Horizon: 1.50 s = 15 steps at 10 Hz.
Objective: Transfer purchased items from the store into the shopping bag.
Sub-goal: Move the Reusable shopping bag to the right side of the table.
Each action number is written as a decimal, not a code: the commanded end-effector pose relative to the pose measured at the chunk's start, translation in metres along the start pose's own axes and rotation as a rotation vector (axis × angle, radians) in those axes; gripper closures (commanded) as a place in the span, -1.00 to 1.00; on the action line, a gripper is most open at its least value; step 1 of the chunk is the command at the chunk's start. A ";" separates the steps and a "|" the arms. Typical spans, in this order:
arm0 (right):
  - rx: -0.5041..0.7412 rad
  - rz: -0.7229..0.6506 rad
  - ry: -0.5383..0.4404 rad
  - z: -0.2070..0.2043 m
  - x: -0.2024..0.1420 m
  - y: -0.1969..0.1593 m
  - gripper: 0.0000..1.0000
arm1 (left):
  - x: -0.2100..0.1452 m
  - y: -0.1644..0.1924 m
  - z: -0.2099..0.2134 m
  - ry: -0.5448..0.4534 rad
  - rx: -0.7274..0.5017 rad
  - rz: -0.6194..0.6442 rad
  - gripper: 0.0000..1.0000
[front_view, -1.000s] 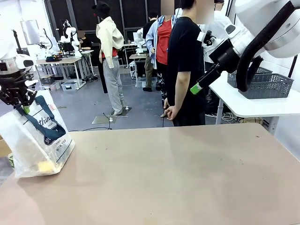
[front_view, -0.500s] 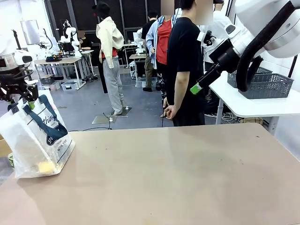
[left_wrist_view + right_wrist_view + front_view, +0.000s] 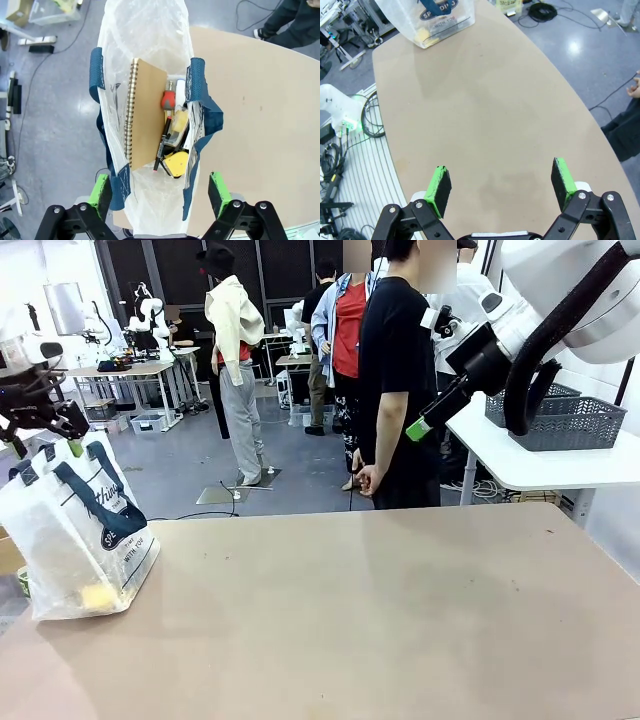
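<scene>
1. The left pincer (image 3: 159, 192) hangs released, its green pads spread wide with nothing between them, directly above the mouth of the shopping bag (image 3: 145, 60).
2. The right pincer (image 3: 502, 187) is likewise released and empty, high over bare bench (image 3: 495, 115), with the bag well apart from it at the far end of the board.
3. Below the left pincer, inside the bag, lie the purchased items: one brown spiral-bound notebook (image 3: 145, 117) standing on edge, one red-handled tool (image 3: 168, 100) beside it, one dark pen-like piece (image 3: 162, 145), one white tube-like piece, one yellow-and-clear piece, and one yellow-and-black piece (image 3: 175, 162) nearest the pincer. More may sit underneath; the crinkled plastic hides it.
4. In the front view the bag (image 3: 80, 540) stands upright at the bench's left end, just under the left pincer (image 3: 40, 425), with something yellow showing through its lower wall.
5. Count: one bag with two navy strap handles (image 3: 200, 100), both loose and held by nothing; two pincers, both unloaded; at least six items that can be told apart in the bag.
6. Progress, as a judgement: the transfer looks finished or nearly so. The bench around both pincers carries no loose goods, and a grey lattice basket (image 3: 560, 420) sits on a white side table beyond the right arm; whether it holds anything cannot be told.
</scene>
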State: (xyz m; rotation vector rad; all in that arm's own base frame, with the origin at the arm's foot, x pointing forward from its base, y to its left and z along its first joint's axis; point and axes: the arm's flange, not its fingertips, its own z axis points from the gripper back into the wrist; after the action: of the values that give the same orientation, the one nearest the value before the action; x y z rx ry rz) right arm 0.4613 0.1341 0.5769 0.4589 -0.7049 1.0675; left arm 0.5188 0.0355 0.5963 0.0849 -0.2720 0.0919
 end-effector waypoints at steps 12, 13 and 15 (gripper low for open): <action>0.003 -0.011 0.018 0.001 0.002 -0.001 -1.00 | -0.004 -0.001 0.016 -0.038 -0.008 -0.168 -1.00; 0.003 -0.011 0.018 0.001 0.002 -0.001 -1.00 | -0.004 -0.005 0.024 -0.033 -0.061 -0.294 -1.00; 0.003 -0.011 0.018 0.001 0.002 -0.001 -1.00 | -0.001 -0.013 0.032 -0.097 -0.233 -0.522 -1.00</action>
State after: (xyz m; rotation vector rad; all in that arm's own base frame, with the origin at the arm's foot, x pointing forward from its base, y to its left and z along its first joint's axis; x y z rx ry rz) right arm 0.4614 0.1342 0.5768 0.4590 -0.7047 1.0675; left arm 0.5102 0.0094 0.6219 0.0226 -0.3347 -0.3268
